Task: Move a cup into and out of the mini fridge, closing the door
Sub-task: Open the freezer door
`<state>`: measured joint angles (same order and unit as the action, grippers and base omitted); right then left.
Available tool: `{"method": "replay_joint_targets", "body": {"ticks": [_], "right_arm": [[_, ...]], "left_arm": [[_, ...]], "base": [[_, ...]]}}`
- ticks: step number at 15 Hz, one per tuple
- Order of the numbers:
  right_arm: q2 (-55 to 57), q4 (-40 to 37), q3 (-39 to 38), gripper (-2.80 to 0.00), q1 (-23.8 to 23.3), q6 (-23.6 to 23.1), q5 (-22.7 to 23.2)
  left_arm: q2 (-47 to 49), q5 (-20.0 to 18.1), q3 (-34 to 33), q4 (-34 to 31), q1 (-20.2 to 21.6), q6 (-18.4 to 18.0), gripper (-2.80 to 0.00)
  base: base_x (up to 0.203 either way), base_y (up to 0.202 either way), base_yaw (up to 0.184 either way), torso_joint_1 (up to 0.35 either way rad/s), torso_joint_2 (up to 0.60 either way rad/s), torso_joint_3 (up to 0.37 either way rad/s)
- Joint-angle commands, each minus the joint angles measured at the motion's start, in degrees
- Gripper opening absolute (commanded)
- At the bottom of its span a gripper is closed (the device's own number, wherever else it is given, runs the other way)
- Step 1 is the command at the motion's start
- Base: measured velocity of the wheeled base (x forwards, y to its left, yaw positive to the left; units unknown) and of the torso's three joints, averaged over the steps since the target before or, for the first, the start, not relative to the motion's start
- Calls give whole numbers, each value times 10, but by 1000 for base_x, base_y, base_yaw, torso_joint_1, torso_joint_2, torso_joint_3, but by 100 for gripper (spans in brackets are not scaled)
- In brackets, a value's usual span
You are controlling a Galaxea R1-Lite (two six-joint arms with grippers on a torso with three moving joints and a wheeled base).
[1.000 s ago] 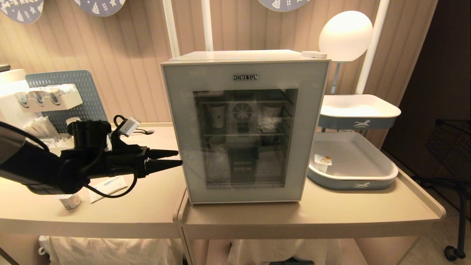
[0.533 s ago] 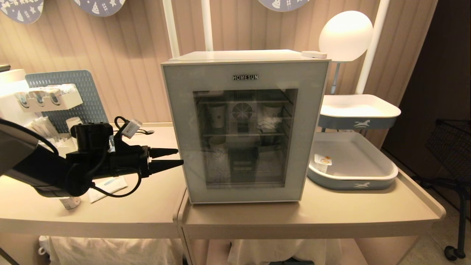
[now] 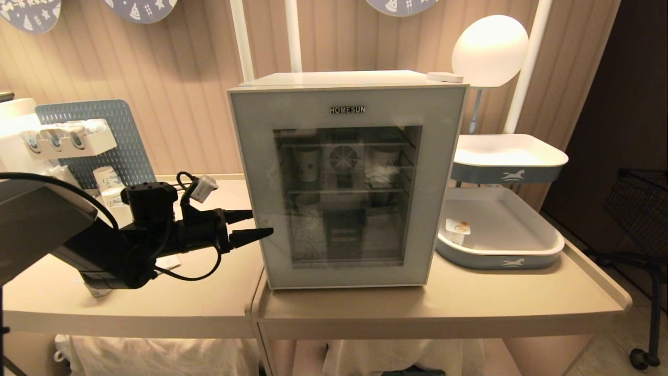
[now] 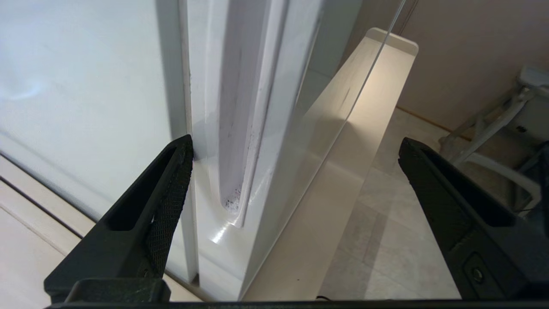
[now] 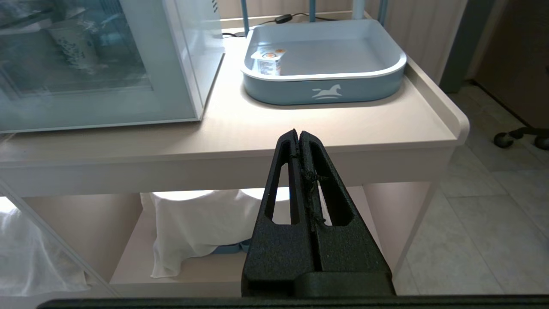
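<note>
Table: long beige counter with a raised lip (image 3: 449, 308), across the lower half of the head view, bearing everything else.
Mini fridge: boxy white countertop fridge (image 3: 355, 78) at centre frame, lettered "HOMESUN"; wire shelves, a round fan and tall white paper cups dimly seen through the glass.
Door: grey-blue framed front panel with a large glass window (image 3: 250, 172), lying flat against the cabinet in the head view; in the left wrist view its edge (image 4: 274, 141) and the white cabinet side meet at a narrow groove.
Trays: two grey-blue trays with white rims and a horse emblem, right of the fridge — one raised on a stand (image 3: 509, 156), one on the table (image 3: 501, 245).
Left arm: black, reaching in from the lower left of the head view toward the fridge's left edge.
Left gripper: (image 3: 252, 225) spread wide, empty; tips just at the door's left edge at mid-height — in the wrist view one finger (image 4: 171, 189) lies against the cabinet side by the groove, the other well clear.
Right gripper: (image 5: 299, 135) pressed together, empty, pointing level toward the table at centre of its own wrist view.
Small pot in tray: squat white pot with an orange mark on its foil lid (image 3: 458, 230), in the lower tray's left corner.
Cup: squat white plastic cup, mostly hidden beneath the left arm (image 3: 94, 288), on the table at lower left.
</note>
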<state>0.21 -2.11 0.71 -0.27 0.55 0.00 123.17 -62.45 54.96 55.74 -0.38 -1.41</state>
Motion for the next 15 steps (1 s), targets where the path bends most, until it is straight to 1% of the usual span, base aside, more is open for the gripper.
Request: {"method": "replay_joint_targets", "body": {"ticks": [1, 2, 8, 9, 10, 11, 15], "right_arm": [[1, 0, 0, -280, 0, 0, 0], [1, 0, 0, -280, 0, 1, 0], [1, 0, 0, -280, 0, 0, 0], [1, 0, 0, -280, 0, 1, 0], [1, 0, 0, -280, 0, 0, 0], [1, 0, 0, -280, 0, 1, 0], [1, 0, 0, -280, 0, 0, 0]], "left_arm": [[0, -5, 0, 3, -9, 9, 0], [0, -6, -3, 5, -18, 23, 0], [-11, -7, -13, 5, -33, 30, 0], [-19, -7, -17, 6, -34, 43, 0], [-30, -8, -24, 7, -34, 53, 0], [-41, -8, -34, 8, -34, 56, 0], [-92, -8, -89, 9, -32, 56, 0]], "base": [[0, 0, 0, 0, 0, 0], [0, 0, 0, 0, 0, 0], [0, 0, 0, 0, 0, 0], [0, 0, 0, 0, 0, 0], [0, 0, 0, 0, 0, 0], [0, 0, 0, 0, 0, 0], [0, 0, 0, 0, 0, 0]]}}
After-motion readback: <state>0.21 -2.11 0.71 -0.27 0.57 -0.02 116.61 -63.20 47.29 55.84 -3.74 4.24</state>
